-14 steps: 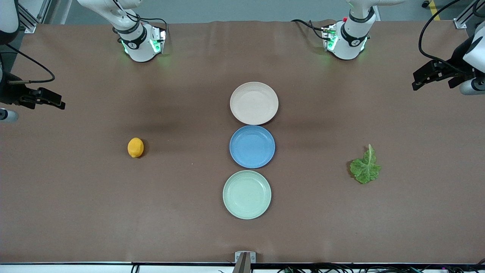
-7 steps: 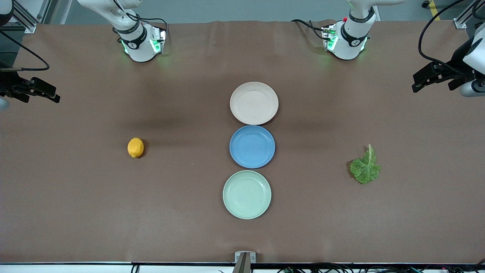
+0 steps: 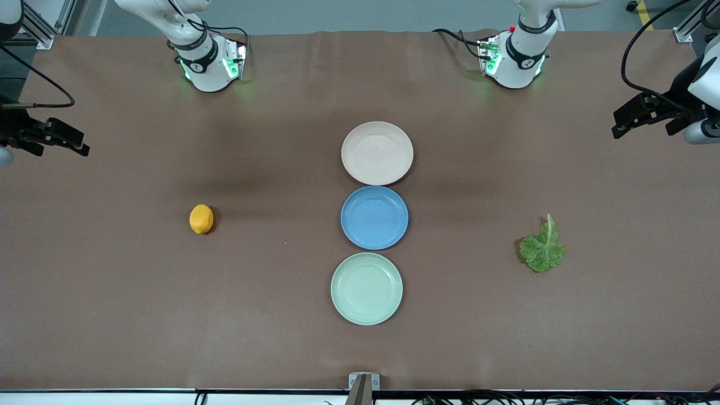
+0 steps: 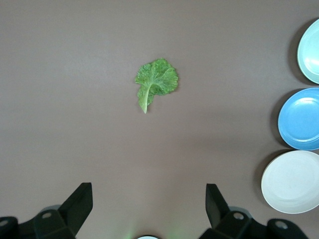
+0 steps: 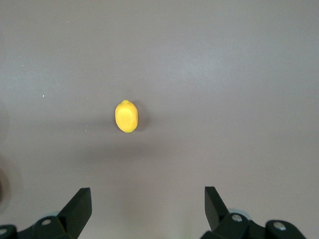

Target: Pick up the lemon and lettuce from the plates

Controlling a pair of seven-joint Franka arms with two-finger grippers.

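Hands' spread fingers [image 4: 79,204] [image 5: 79,201] show in front and wrist views.

I count three plates on my table: one beige-pink plate [image 3: 377,153], one blue plate [image 3: 374,217] and one mint green plate [image 3: 367,288]. There is one lemon [image 3: 201,219], one lettuce leaf [image 3: 542,247], and two grippers, left gripper [image 3: 641,115] and right gripper [image 3: 56,138].

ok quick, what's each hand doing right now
Left hand: open, holding nothing, up at the left arm's end of the table.
Right hand: open, holding nothing, up at the right arm's end.
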